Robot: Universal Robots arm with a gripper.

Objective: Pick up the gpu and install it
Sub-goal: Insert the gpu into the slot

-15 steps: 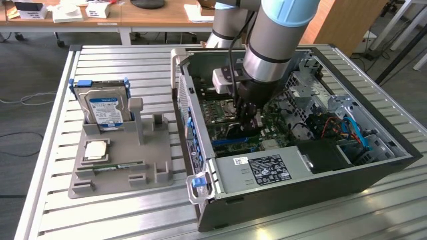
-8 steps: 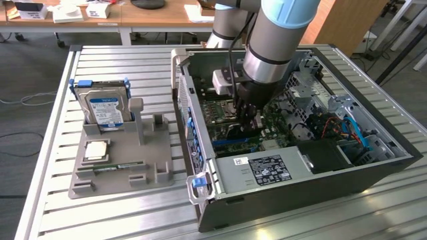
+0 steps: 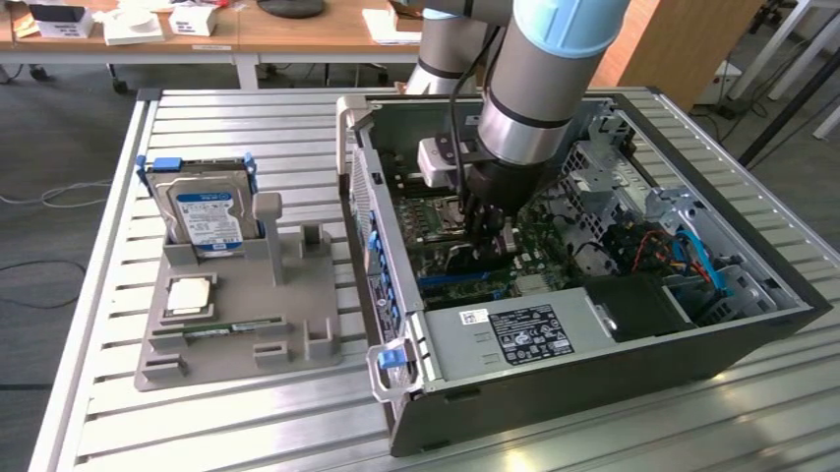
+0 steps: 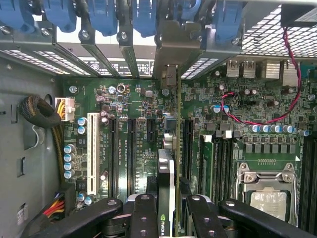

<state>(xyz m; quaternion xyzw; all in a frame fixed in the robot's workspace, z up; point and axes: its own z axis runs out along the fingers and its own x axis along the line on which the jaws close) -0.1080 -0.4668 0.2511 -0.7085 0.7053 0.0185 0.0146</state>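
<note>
Exterior view, arm (image 3: pixel 552 79): a grey and pale blue tube came down into the open computer case (image 3: pixel 591 364), and its bulk hid much of the inside from me.
Exterior view, gripper (image 3: pixel 499 221): dark, low among the boards; I could not read its fingers from here.
Exterior view, holder tray (image 3: pixel 223 364): matte grey plastic at nine o'clock of the case, on the ribbed metal table (image 3: pixel 236 433).
Exterior view, hard drive (image 3: pixel 208 218): silver with a blue label, upright in the tray.
Exterior view, memory stick (image 3: pixel 216 329): slim and green, standing on its long edge in the tray at six o'clock of the drive.
Wrist view, gripper (image 4: pixel 169 201): black fingers (image 4: pixel 143 213) clamped narrow on the gpu, their bases cut off by the frame.
Wrist view, gpu (image 4: pixel 167 183): seen edge-on, standing over the green motherboard (image 4: pixel 124 99) between the long black slots; I could not tell whether it was seated.
Wrist view, bracket (image 4: pixel 169 77): pale metal, at the rear openings beneath the blue latches (image 4: pixel 104 15).
</note>
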